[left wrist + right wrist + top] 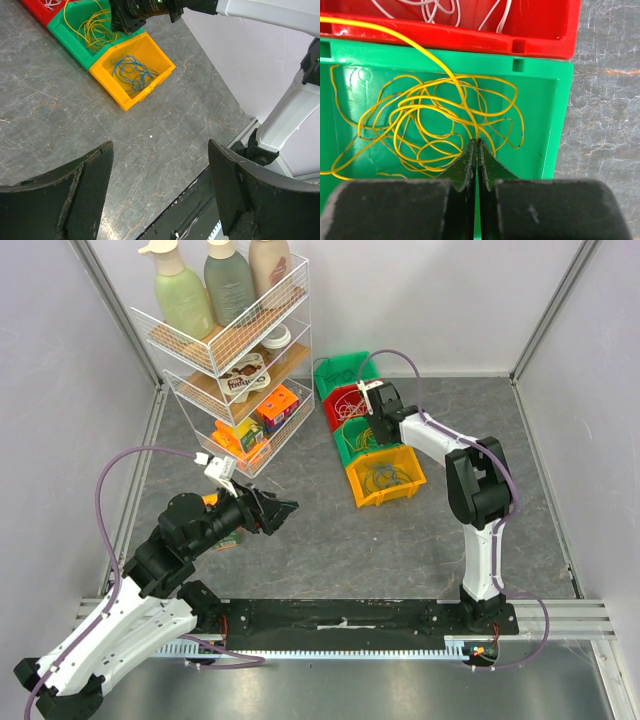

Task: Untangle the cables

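My right hand point(477, 145) is clenched on a strand of the yellow cable point(420, 107); the coil lies just ahead in the green bin point(560, 100). The left hand point(160, 145), released, hangs well apart, so the right is nearer.

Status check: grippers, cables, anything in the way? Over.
Left gripper open, empty, above table. Right gripper shut on yellow cable in green bin. No obstruction seen.
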You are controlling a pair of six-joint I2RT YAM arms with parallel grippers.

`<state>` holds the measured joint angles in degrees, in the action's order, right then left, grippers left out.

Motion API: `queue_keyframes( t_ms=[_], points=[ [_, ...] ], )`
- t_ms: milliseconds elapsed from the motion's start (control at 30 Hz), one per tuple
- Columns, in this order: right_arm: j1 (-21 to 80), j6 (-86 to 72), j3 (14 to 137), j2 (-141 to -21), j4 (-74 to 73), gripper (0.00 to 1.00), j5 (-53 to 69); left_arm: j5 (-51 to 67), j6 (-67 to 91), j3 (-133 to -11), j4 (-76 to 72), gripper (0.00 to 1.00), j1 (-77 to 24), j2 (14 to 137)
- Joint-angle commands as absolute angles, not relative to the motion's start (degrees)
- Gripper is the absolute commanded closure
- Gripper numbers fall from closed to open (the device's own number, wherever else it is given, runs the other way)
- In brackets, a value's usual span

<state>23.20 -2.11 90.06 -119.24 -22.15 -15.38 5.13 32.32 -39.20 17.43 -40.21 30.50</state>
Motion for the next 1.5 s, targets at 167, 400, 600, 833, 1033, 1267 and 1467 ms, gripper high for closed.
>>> queue_keyframes(
  t_ms=[167,400,600,833,1033,1267,1467],
  points=[
    [23.29,-5.61,94.83,-114.71,-25.14,0.49,-11.25,5.63,33.22,-38.85,15.64,0.18,-39.99,30.5],
    [23.47,-8.7,97.73,-111.53,-27.25,0.34,-11.96,5.71,32.87,-38.85,15.21,0.18,-39.99,31.38],
    [24.69,-13.09,97.3,-113.38,-25.32,0.32,-4.05,5.71,32.69,-38.67,14.94,0.18,-39.99,31.55],
    [29.44,-14.06,99.75,-118.55,-23.38,0.34,-5.27,5.28,32.78,-39.2,16.43,0.18,-39.99,31.29],
    [29.79,-13.8,100.11,-122.43,-23.47,0.51,-8.08,4.75,32.69,-39.55,17.23,0.18,-39.99,30.59],
    [28.48,-18.88,93.62,-117.61,-19.09,1.0,-2.93,5.27,32.7,-39.64,16.96,0.18,-39.99,31.81],
    [22.6,-34.51,79.3,-109.61,-7.05,1.0,13.34,5.36,32.7,-39.46,16.17,0.18,-39.99,31.82]
  ],
)
